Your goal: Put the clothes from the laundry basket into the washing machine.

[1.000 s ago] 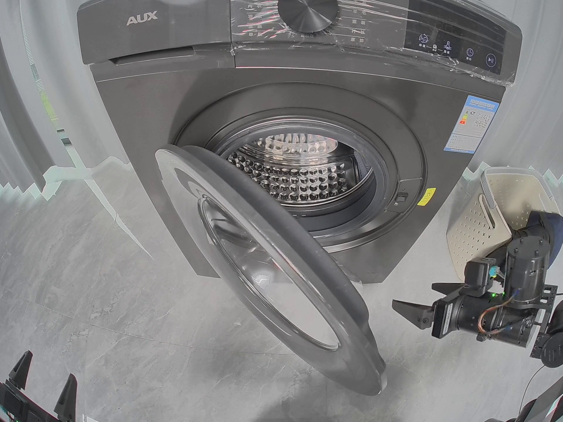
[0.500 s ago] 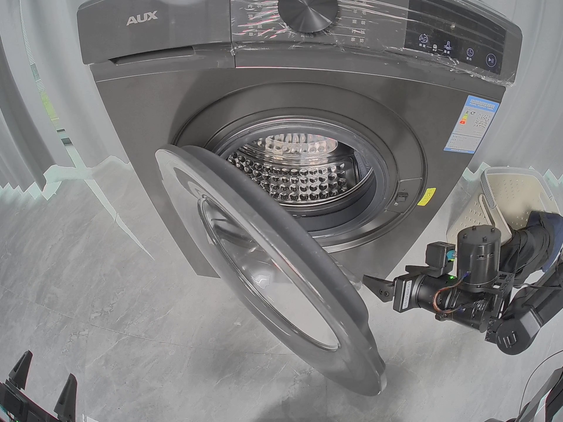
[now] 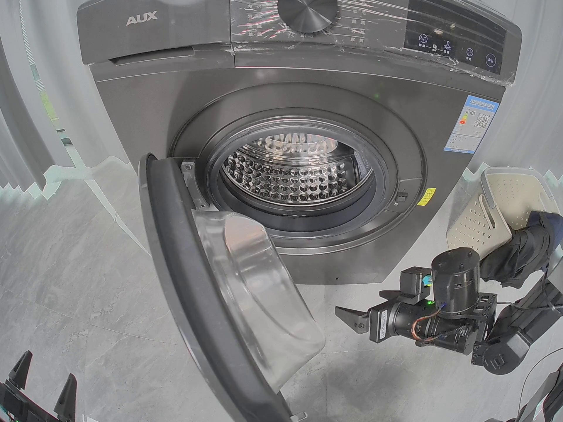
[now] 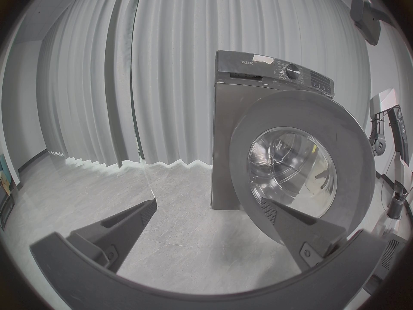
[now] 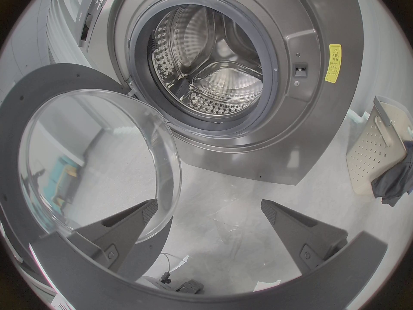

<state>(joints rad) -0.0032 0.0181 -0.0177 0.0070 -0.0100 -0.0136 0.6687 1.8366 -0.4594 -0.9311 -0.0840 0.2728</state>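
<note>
White pleated curtains [image 4: 172,87] hang full height round the room, filling the head view from 9 to 11 o'clock and again at 3 o'clock. A narrow gap [image 3: 50,109] at 9 o'clock shows a bit of green. The floor [image 3: 88,300] is glossy grey marble-look tile that mirrors the curtain hems, and in the left wrist view a plain wall [image 4: 21,121] with dark skirting [image 4: 32,159] stands at 9 o'clock.

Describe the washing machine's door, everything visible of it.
The door is round, with a wide dark grey rim, plastic by its look, around a clear bulging window. It stands wide open to the left of the drum opening, hanging upright from a hinge on the washing machine front. Nothing else touches it; the open right claw is to its right, apart from it.
</note>
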